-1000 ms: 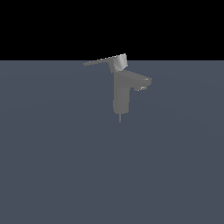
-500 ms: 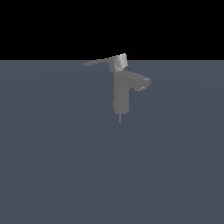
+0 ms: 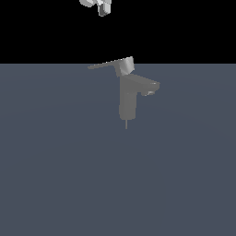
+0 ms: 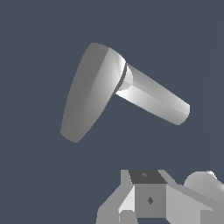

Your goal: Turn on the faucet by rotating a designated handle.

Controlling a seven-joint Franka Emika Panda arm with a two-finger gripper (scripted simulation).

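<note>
The small matte grey upright faucet (image 3: 127, 99) is shown standing mid-scene with its long flat tapering grey handle (image 3: 108, 65) untouched, the white gripper (image 3: 102, 8) held well above it, jaw opening indeterminable; approach, contact and rotation all remain.

Small matte grey single-lever faucet (image 3: 127, 99): upright on flat slate-blue floor (image 3: 55, 175). Long thin flat grey handle (image 3: 110, 65) on top, reaching toward the exterior view's left. White robot gripper (image 3: 103, 8) well above, apart.
</note>
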